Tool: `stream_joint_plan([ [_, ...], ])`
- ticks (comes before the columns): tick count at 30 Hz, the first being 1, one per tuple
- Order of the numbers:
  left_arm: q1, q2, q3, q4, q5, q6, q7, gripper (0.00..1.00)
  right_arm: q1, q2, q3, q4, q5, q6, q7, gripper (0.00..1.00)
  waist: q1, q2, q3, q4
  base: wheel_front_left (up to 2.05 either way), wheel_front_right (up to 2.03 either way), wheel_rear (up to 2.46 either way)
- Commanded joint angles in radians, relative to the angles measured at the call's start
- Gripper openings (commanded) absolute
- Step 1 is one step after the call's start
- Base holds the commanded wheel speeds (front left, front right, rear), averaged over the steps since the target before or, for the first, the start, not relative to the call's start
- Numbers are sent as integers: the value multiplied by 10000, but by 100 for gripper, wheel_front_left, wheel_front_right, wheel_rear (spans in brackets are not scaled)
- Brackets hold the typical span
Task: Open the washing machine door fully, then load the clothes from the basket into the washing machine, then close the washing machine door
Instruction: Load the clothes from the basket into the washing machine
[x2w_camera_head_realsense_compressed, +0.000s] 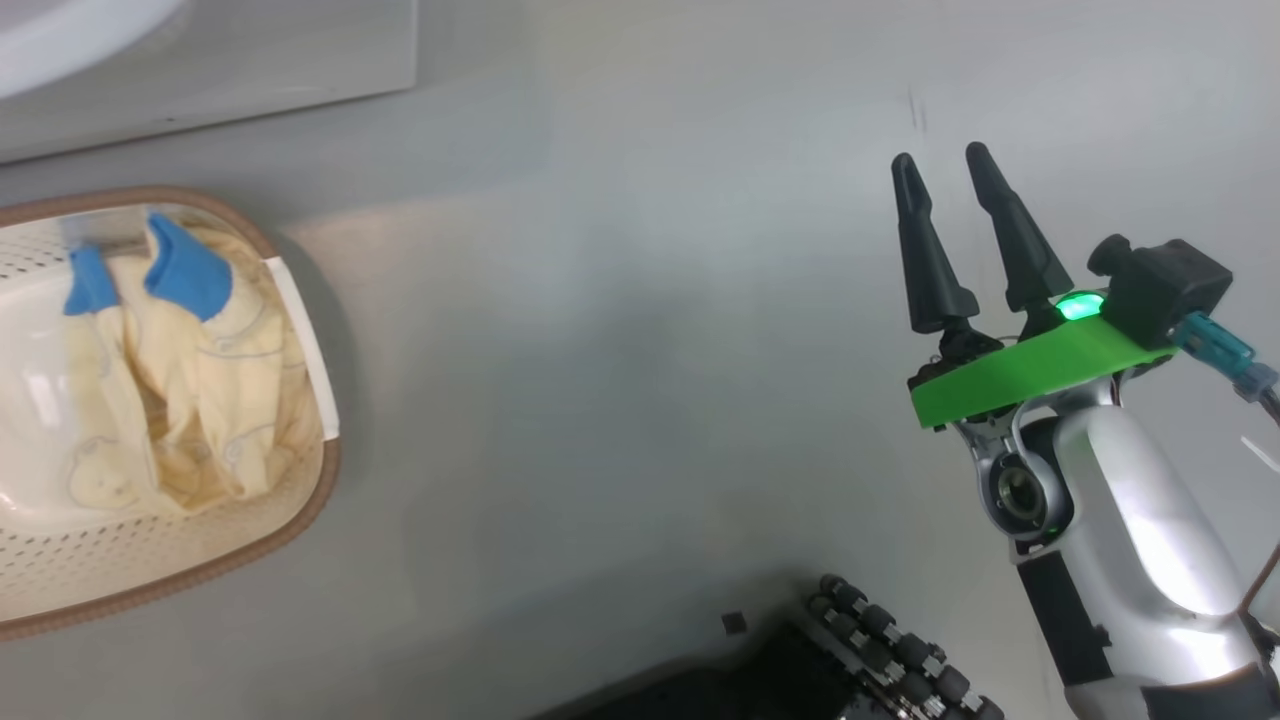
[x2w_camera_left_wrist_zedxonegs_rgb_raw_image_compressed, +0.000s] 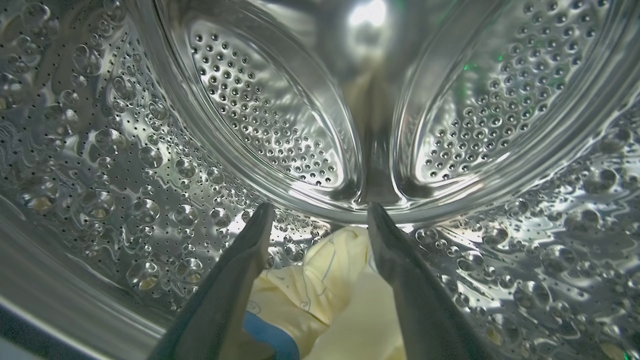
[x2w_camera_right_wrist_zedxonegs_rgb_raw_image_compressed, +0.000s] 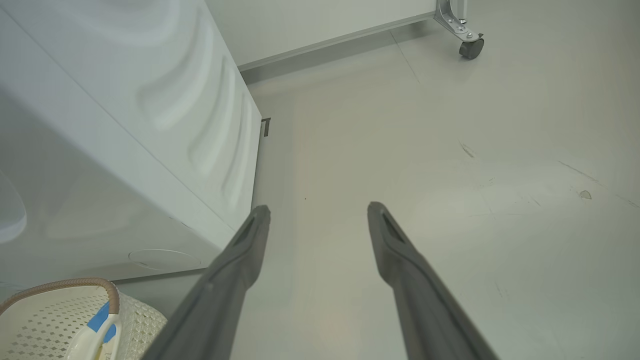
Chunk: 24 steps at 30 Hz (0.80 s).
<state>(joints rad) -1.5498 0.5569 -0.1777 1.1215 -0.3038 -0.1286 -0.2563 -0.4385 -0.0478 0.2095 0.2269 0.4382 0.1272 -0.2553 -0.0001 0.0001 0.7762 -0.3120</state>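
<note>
Dark-fingered, the left pincer (x2w_camera_left_wrist_zedxonegs_rgb_raw_image_compressed: 317, 210) is held open and empty inside the perforated steel drum (x2w_camera_left_wrist_zedxonegs_rgb_raw_image_compressed: 125, 150), just above cream-yellow soft clothes (x2w_camera_left_wrist_zedxonegs_rgb_raw_image_compressed: 325, 285) with a blue cuff. The right pincer (x2w_camera_head_realsense_compressed: 940, 158) is spread open over grey floor (x2w_camera_head_realsense_compressed: 600, 350) near the big white washing machine (x2w_camera_right_wrist_zedxonegs_rgb_raw_image_compressed: 150, 100); more clothes are seen in the cream perforated plastic basket (x2w_camera_head_realsense_compressed: 300, 510).

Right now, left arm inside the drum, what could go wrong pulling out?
The left gripper is open, but the yellow garment sits between its fingers and may snag and drag back out. The fingers sit close to the steel drum; a crooked exit could scrape it. Clothes still lie in the basket, so don't close yet.
</note>
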Motion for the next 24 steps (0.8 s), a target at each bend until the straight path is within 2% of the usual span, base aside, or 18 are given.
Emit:
stream_joint_plan([
  [1,95,439,-16,-422,-40,-13,-52,100,234,-24,36,-217,-99,35,-65,100,1,-1,-271,219,0,0,0],
  [13,3011,4,-178,-2140,-821,-19,-54,100,501,-24,-391,-201,-777,35,-65,100,1,-1,-1633,1153,0,0,0],
  [24,6547,-962,662,-4578,-920,2,-54,100,950,-24,-691,-131,-1305,35,-65,100,1,-1,-2833,1799,0,0,0],
])
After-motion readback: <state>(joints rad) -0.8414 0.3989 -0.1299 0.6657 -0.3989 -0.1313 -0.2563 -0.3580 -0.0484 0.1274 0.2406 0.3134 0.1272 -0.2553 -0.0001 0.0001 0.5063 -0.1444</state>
